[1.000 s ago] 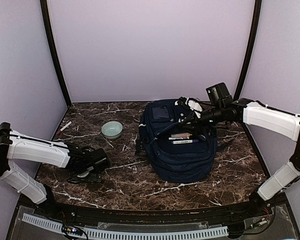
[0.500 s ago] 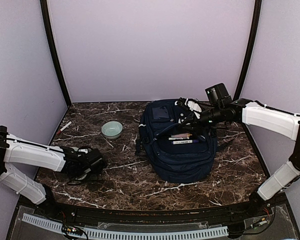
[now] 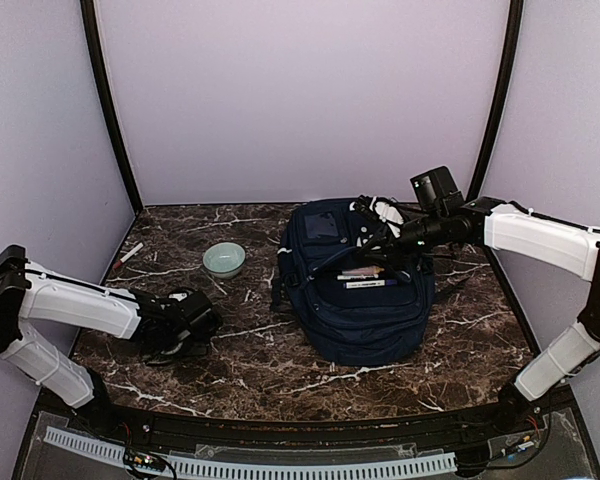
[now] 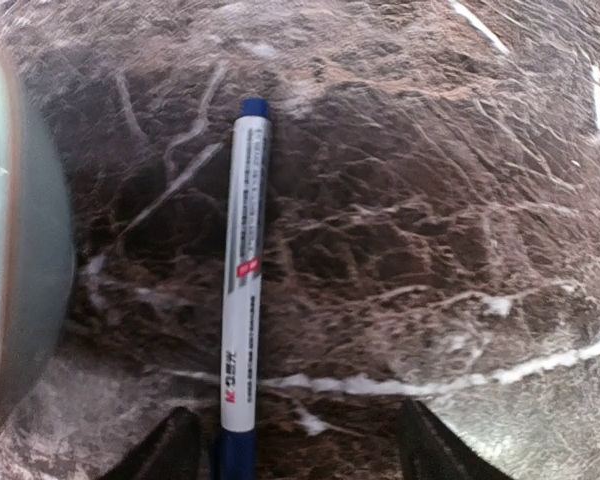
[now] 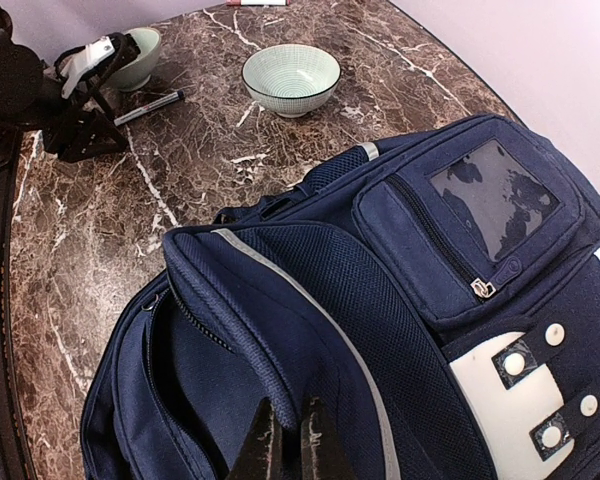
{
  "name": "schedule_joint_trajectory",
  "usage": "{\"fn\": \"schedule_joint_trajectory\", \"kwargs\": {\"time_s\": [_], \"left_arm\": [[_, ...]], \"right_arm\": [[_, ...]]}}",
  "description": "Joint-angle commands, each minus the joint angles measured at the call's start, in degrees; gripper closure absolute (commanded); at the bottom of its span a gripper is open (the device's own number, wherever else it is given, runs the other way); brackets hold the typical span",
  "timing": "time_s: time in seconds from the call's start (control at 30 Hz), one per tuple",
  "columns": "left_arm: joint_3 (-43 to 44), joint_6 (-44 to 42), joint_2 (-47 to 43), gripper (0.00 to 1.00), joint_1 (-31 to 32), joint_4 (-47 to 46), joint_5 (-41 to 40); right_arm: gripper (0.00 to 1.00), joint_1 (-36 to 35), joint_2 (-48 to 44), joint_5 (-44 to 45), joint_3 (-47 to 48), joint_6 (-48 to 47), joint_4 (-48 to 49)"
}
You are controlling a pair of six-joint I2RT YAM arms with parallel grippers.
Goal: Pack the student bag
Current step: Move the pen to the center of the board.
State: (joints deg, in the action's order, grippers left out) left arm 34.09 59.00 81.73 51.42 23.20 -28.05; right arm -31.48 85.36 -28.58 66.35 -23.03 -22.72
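Note:
The student bag lies flat on the marble table, right of centre, its top zip pocket pulled open. My right gripper is shut on the edge of the bag's opened flap and holds it up; from above it shows at the bag's upper end. Pens lie across the bag's front. My left gripper is low over the table at the left, open. A white marker with blue ends lies on the marble between its fingers, close to the left one.
A pale green bowl stands left of the bag. A second pale bowl sits right beside the left gripper and the marker. Another white pen lies near the back left wall. Dark frame posts rise at both back corners.
The left arm dipped and shifted slightly over the marker, and its jaws have narrowed a little. The right arm has held still with the flap.

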Motion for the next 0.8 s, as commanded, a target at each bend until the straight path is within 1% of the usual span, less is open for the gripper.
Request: {"fn": "schedule_joint_trajectory", "kwargs": {"time_s": [0.0, 0.2, 0.3, 0.5, 0.57, 0.63, 0.77], "left_arm": [[-0.09, -3.4, 2.71, 0.36, -0.09, 0.59, 7.02], [0.71, -4.92, 3.17, 0.51, -0.09, -1.5, 8.01], [0.98, -5.75, 3.84, 0.6, -0.09, -2.1, 9.05], [1.1, -8.62, 3.76, 0.74, 0.29, -4.74, 11.91], [1.39, -10.89, 3.52, 0.8, 0.7, -5.82, 13.4], [2.39, -13.3, 3.75, 0.83, 1.44, -5.99, 14.66], [5.63, -19.36, 6.27, 0.85, 3.47, -4.76, 17.23]], "right_arm": [[1.0, 0.28, 0.34, -1.4, 1.08, 0.71, 3.1], [1.0, 0.26, 0.16, -1.37, 1.03, 0.62, 3.17], [1.0, 0.23, 0.0, -1.33, 1.04, 0.63, 3.2], [1.0, 0.22, -0.37, -1.42, 0.96, 0.69, 3.16], [1.0, 0.23, -0.45, -1.45, 0.97, 0.64, 3.13], [1.0, 0.21, -0.46, -1.53, 0.92, 0.62, 3.21], [1.0, 0.24, -0.46, -1.77, 0.97, 0.61, 3.26]]}}
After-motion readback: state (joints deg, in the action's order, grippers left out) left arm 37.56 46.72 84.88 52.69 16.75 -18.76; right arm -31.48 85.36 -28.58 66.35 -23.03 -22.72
